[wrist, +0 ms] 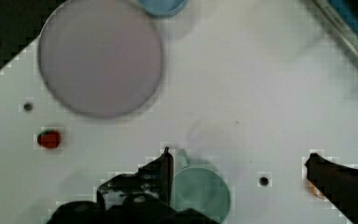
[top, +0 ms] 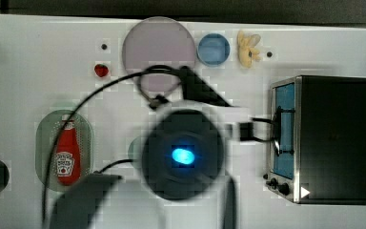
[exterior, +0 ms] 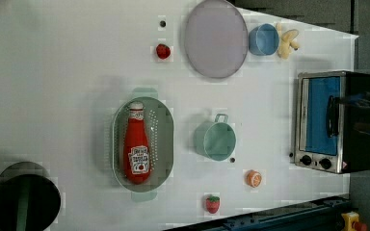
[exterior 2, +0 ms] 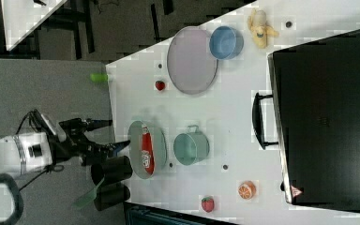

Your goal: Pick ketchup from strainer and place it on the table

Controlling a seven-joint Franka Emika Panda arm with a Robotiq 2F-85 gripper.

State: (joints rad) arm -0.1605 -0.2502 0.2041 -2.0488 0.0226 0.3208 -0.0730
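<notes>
From the top view, the ketchup (top: 67, 152) lies flat on its side in the strainer (top: 43, 143), cap toward the far edge of the table (top: 38, 62), label facing up. The strainer sits near the top view's left. The robot arm (top: 183, 155) hangs high over the middle of the table, well apart from the bottle.

From the left view, the bottle (exterior: 137, 144) lies along the length of the pale green basket (exterior: 166, 139). A green cup (exterior: 216, 139) stands just beside the basket, on the left view's right. The bottle looks like soft plastic, so it should be light and a bit squishy. It is smooth, so it may slip. The fat middle, by the label, looks like the best place to pinch. The thin neck could slide out.

From the right view, the ketchup (exterior 2: 146, 152) shows red inside the strainer (exterior 2: 133, 140). The basket walls stand close by the bottle's sides, so the claw needs to come straight down.

From the wrist view, the claw (wrist: 240, 172) is spread wide, with nothing between its two fingers (wrist: 161, 170). It hangs over the green cup (wrist: 200, 191), above bare table (wrist: 242, 84). A purple plate (wrist: 100, 56) and a strawberry (wrist: 49, 139) lie farther off.
</notes>
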